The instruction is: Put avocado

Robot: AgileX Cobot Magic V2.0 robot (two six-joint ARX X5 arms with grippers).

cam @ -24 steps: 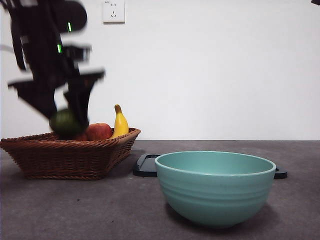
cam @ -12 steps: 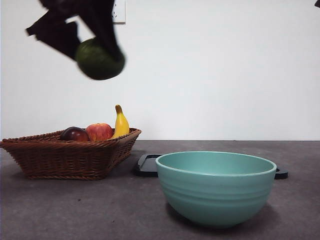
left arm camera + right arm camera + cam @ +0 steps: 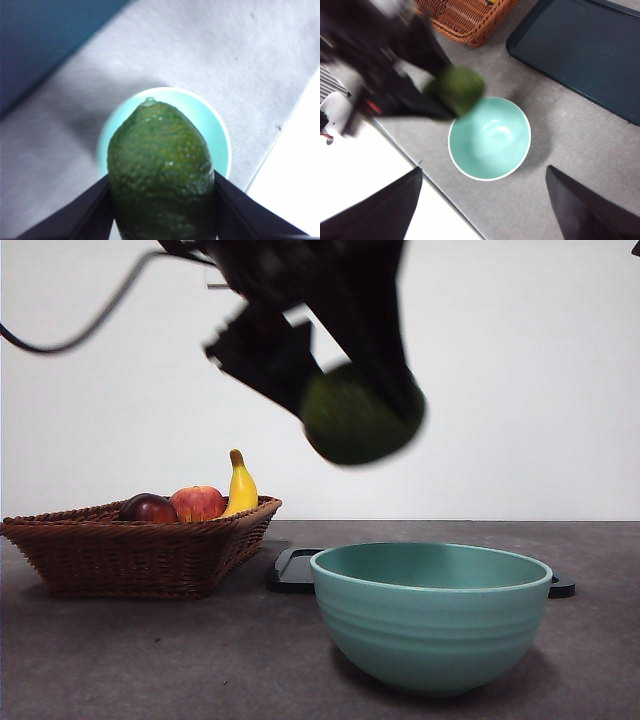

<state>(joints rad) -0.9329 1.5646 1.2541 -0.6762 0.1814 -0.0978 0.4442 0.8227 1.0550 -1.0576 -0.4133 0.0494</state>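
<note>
Whereas the brown woven wicker basket (image 3: pixel 140 545) held it a second ago, the dark green oval avocado (image 3: pixel 358 426) now hangs above the pale teal ceramic bowl (image 3: pixel 431 615), clamped by the left gripper (image 3: pixel 161 200); release is judged imminent. Right gripper (image 3: pixel 482 210) waits, jaws wide.

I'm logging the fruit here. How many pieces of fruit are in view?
4. The avocado is held in the left gripper above the green bowl. A maroon fruit, an apple and a banana sit in the basket, which may hide more.
</note>
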